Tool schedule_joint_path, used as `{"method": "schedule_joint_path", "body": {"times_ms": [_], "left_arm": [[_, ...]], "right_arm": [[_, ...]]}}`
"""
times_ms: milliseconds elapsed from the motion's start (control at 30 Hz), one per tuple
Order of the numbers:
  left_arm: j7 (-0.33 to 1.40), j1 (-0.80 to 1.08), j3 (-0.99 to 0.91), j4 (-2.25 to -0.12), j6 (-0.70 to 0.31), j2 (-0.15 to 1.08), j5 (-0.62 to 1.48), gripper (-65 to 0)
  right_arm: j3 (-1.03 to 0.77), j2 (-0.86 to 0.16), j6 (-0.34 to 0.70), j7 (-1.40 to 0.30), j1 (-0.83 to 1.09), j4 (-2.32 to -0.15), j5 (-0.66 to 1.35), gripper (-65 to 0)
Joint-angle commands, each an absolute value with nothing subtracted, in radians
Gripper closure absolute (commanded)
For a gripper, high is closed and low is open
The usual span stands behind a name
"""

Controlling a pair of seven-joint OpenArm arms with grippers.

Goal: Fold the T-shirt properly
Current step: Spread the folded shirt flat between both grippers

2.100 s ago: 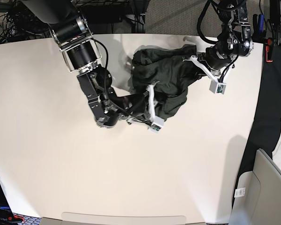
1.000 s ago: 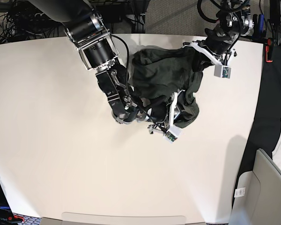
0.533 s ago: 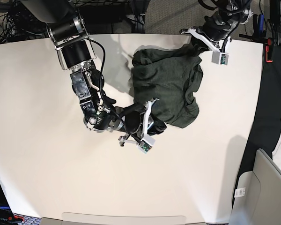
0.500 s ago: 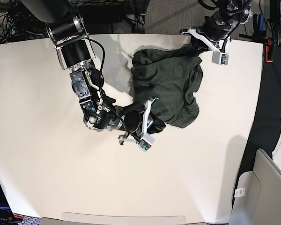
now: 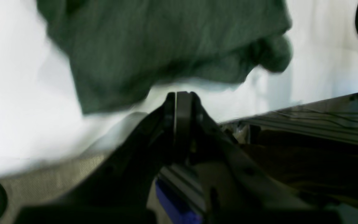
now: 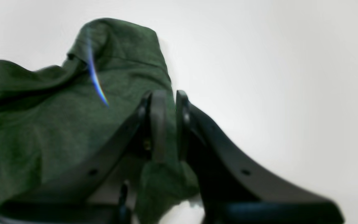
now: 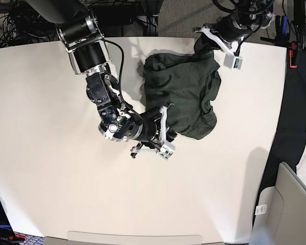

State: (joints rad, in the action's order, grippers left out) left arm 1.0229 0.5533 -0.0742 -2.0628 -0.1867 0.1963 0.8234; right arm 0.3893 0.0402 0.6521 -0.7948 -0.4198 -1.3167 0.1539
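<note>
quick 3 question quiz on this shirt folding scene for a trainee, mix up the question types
1. True or false: the T-shirt lies flat and spread out on the table.
2. Which gripper pinches a fold of the shirt? A) the left gripper B) the right gripper C) neither
3. Fill in: in the base view, the left gripper sits at the table's ____ edge.

Key
1. False. It sits bunched in a rumpled heap.
2. C. In the right wrist view green cloth lies below, not between, the right gripper's nearly closed jaws; the left one is shut on nothing, clear of the shirt.
3. Far (top of the picture), past the shirt.
</note>
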Motion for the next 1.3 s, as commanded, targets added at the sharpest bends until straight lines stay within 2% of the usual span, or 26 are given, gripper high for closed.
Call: {"method": "schedule_joint_path", "body": {"times_ms": [0,167,267,500,800,1267], "left_arm": [[1.038,0.535,-0.076,-2.072,-0.193,0.202,0.837,-0.6],[1.099,0.455,-0.076,-2.054,-0.193,0.2,0.829,-0.6],[1.125,0.423,-0.079,-2.04,-0.193,0.202,0.829,-0.6],[1.173,0.406,-0.076,-1.975,-0.193,0.202,0.828,-0.7],[1.141,0.357,-0.085,-1.87,-0.188,0.274,0.826,-0.7],[1.089,0.12,-0.076,-1.662,-0.186,0.308,0.826,-0.7]], "right_arm": [[0.386,0.048,0.653,-0.777,-0.443,-1.33,0.15,-3.9],[0.386,0.045,0.653,-0.786,-0.429,-1.291,0.145,-3.9],[0.386,0.045,0.653,-0.849,-0.424,-1.273,0.145,-3.9],[0.332,0.041,0.653,-0.875,-0.352,-1.331,0.145,-3.9],[0.239,0.039,0.661,-1.033,-0.282,-1.46,0.145,-3.8],[0.237,-0.094,0.662,-1.058,-0.125,-1.615,0.364,-3.8]]}}
